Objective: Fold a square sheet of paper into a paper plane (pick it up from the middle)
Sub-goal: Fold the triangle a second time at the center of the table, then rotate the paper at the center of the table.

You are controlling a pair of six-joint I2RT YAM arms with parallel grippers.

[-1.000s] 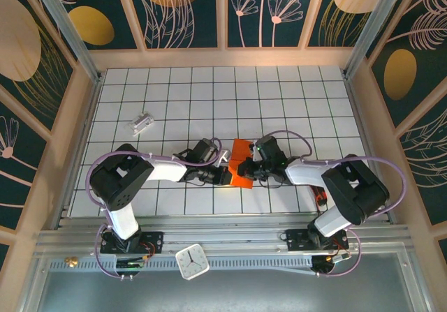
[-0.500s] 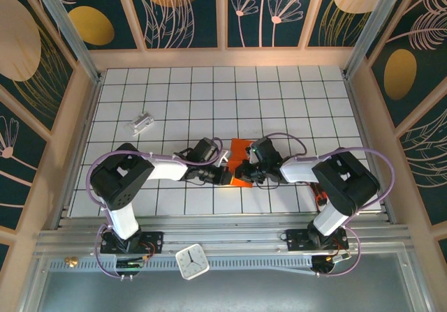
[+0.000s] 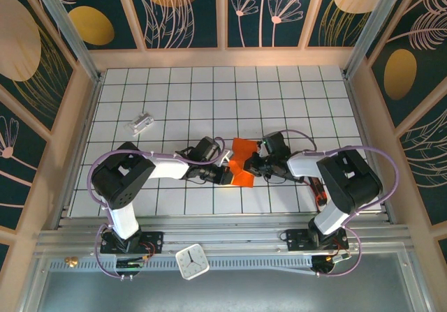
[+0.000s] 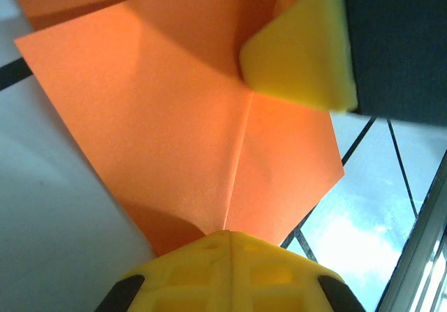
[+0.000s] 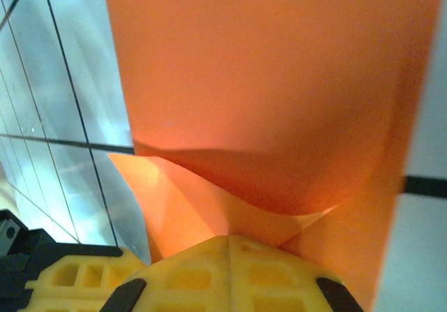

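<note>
Left gripper (image 4: 227, 236): jaws fully closed, the yellow fingertips pinched on the near corner of the orange sheet (image 4: 174, 116), at the point where a centre crease runs into them. Right gripper (image 5: 229, 241): jaws likewise closed, with a raised flap of the sheet coming up from between the tips. One of its yellow pads (image 4: 300, 61) appears in the left wrist view, bearing on the far end of the paper. Whether it clamps one layer or two cannot be told.

From above, both grippers meet almost tip to tip over the sheet (image 3: 242, 147). It lies in the front rows of the gridded table (image 3: 279, 102), between the two arms, partly folded and partly lifted off the surface. A small silvery block (image 3: 142, 122) lies well apart, toward the far left.

Assessment: a fold is in hand, and no pointed plane shape is formed yet.

Risks noted:
- Both grippers hold the same thin sheet, so any opposed pull could tear it along the crease
- The lifted flap is bowed, and if pressed down in that state it may land off the centre line and set a crooked fold
- The left hold takes only a corner, and a sideways tug could slip it free
- The fingertips work very close together, so contact between them is possible
</note>
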